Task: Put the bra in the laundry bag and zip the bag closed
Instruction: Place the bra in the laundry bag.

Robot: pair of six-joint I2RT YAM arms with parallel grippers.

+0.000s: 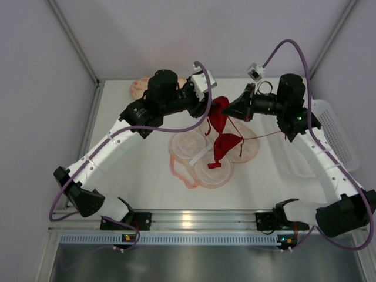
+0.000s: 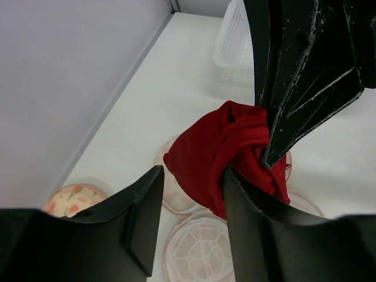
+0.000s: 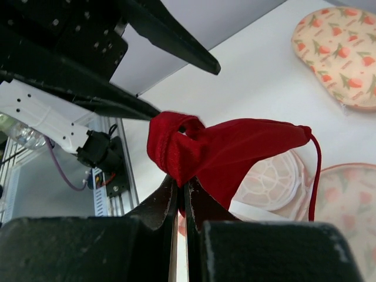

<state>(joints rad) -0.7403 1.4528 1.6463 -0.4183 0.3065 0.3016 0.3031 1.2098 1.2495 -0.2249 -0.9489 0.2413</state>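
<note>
Nearest me on the white table, the laundry bag lies unzipped and spread open, pale inside up, and the bra hangs over its far half. My right gripper is clamped on a bunched edge of the bra, while my left gripper has its jaws apart close against the same bunch, pinching nothing, so the two crowd each other. Farther off, a second patterned pouch lies by the back wall, and a white mesh basket sits on my right.
</note>
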